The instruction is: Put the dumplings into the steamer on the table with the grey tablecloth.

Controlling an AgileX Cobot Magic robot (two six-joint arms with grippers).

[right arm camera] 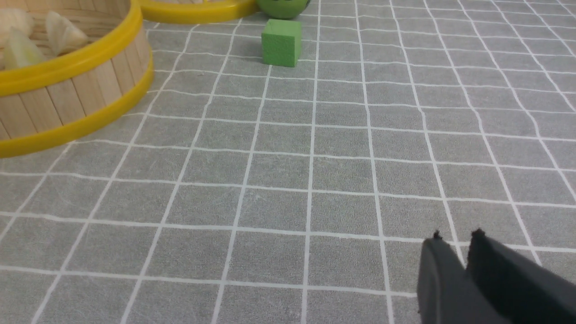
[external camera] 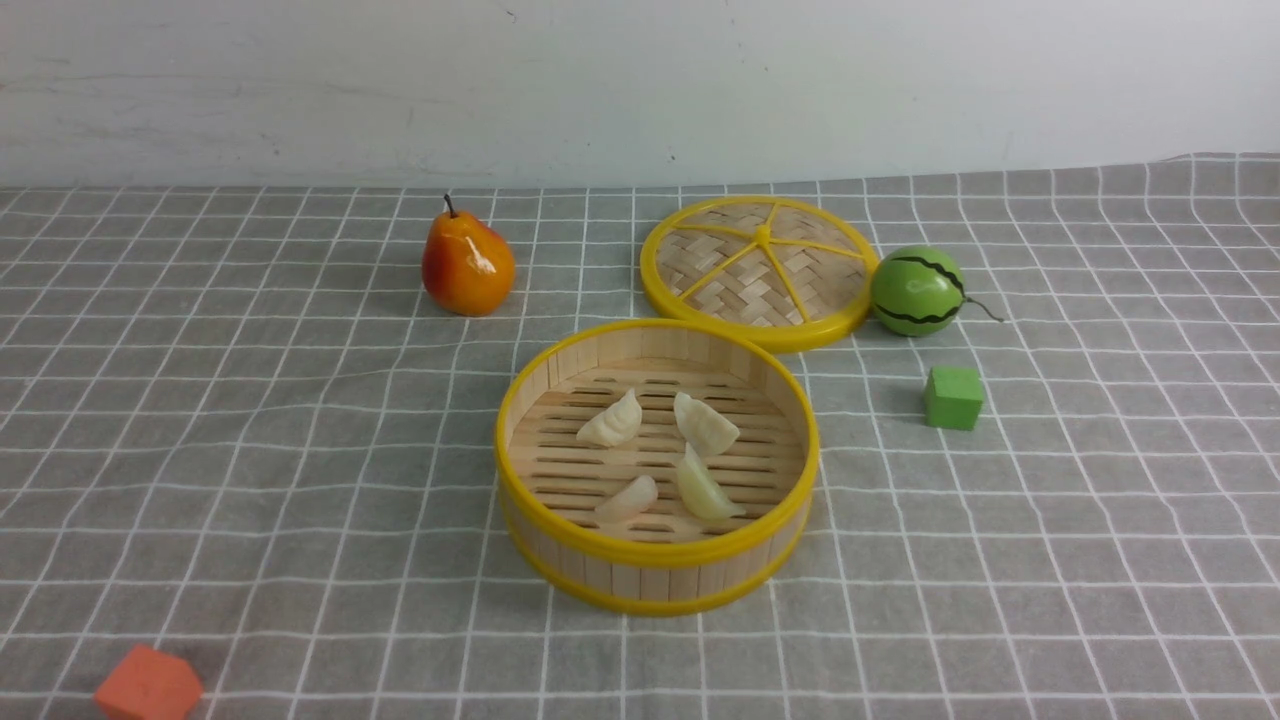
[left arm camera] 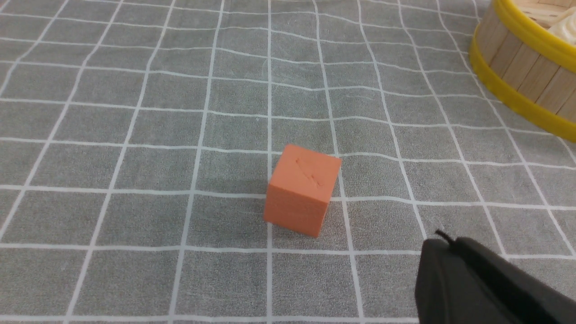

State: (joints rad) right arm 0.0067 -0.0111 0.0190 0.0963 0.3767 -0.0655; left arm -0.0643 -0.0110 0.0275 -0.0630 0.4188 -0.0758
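Neither arm is seen in the front view. The left gripper [left arm camera: 443, 240] is seen only in its own wrist view, where the dark fingers are pressed together with no gap and nothing is held. The right gripper [right arm camera: 456, 238] is seen in its wrist view with its two dark fingertips [right arm camera: 479, 238] parted by a narrow gap; nothing is held between them. Both are poised above the worktop [right arm camera: 315, 171].

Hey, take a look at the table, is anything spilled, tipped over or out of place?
Nothing stands out. All four dumplings lie inside the steamer, which sits upright on the grey tablecloth; its lid lies flat behind it. Nothing looks spilled or damaged.
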